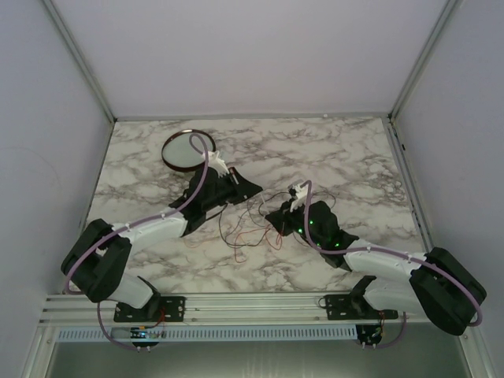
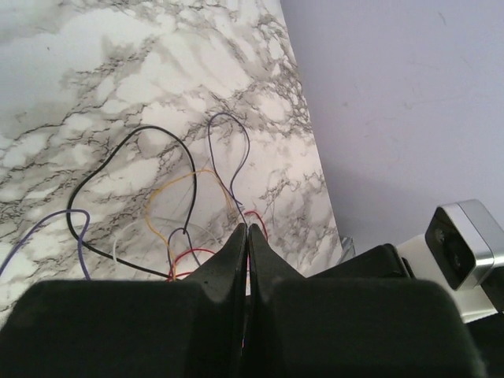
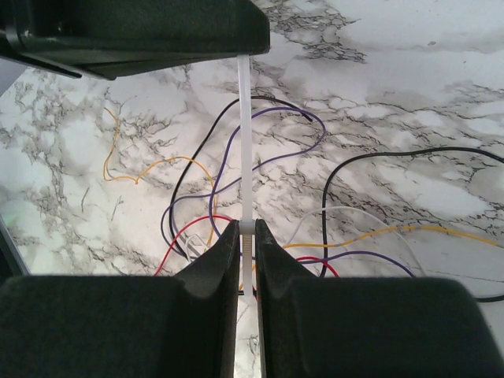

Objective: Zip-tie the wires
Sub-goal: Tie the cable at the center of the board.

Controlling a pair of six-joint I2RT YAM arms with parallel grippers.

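The wires [image 1: 250, 227] lie as a loose tangle of red, black, purple, yellow and white strands on the marble table [image 1: 354, 157], between my two grippers. In the right wrist view a white zip tie [image 3: 245, 142] stretches straight over the wires [image 3: 276, 150]. My right gripper [image 3: 246, 228] is shut on its ribbed end. The tie's far end disappears under my left gripper [image 3: 134, 31]. In the left wrist view the left gripper [image 2: 247, 230] has its jaws pressed together over the wires [image 2: 118, 169], with a thin pale sliver between them. Seen from above, the left gripper [image 1: 253, 187] and the right gripper [image 1: 274, 216] face each other closely.
A round dark-rimmed dish [image 1: 189, 150] stands at the back left, behind the left arm. Pale walls enclose the table on three sides. The right arm's wrist camera [image 2: 465, 240] shows beside the left fingers.
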